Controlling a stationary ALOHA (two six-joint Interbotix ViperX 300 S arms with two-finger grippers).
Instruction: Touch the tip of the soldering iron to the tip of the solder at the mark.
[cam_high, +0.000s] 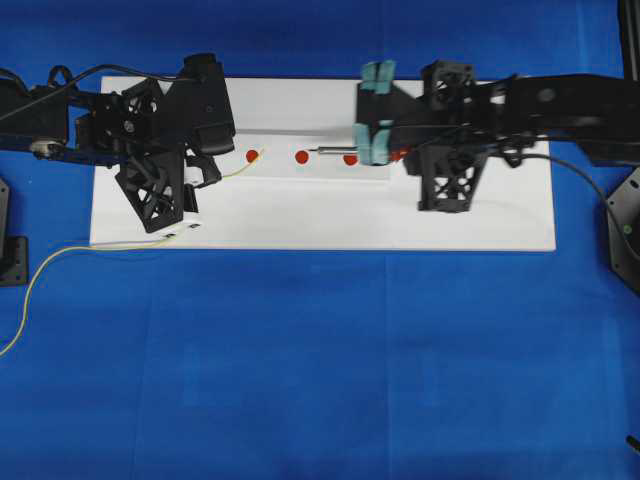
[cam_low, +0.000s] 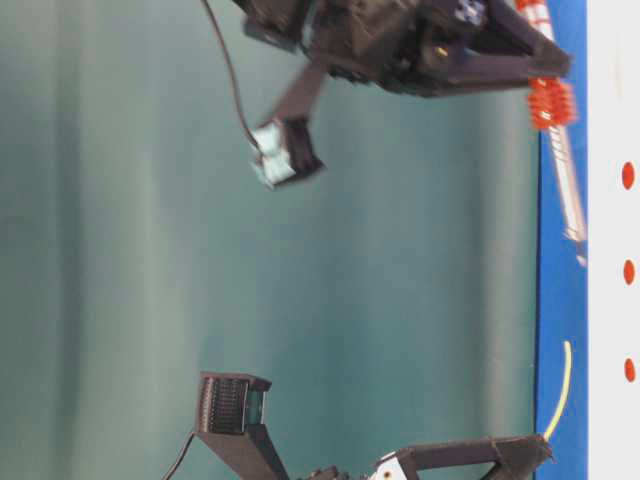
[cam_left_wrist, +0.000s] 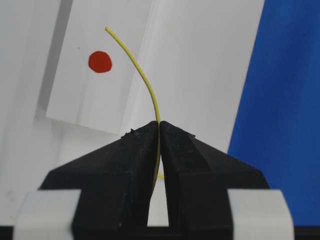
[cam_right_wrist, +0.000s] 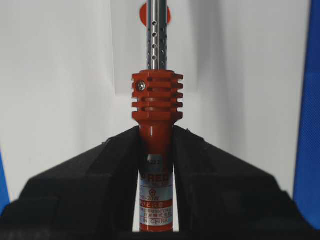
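Solder (cam_left_wrist: 145, 82) looks limp, so our left end effector (cam_left_wrist: 159, 131) pinches it near its tip. Our right end effector (cam_right_wrist: 156, 137) clamps the rigid soldering iron (cam_right_wrist: 156, 105) by its handle.

A robotics lab bench, no question: two black arms (cam_high: 150, 130) reach in from either side over a table draped in blue cloth (cam_high: 320, 370). A white board (cam_high: 320, 215) lies flat on it, marked with a row of red dots (cam_high: 301, 157). A plain teal backdrop (cam_low: 150, 250) closes off the table-level view. Staged, bare, built for tests.
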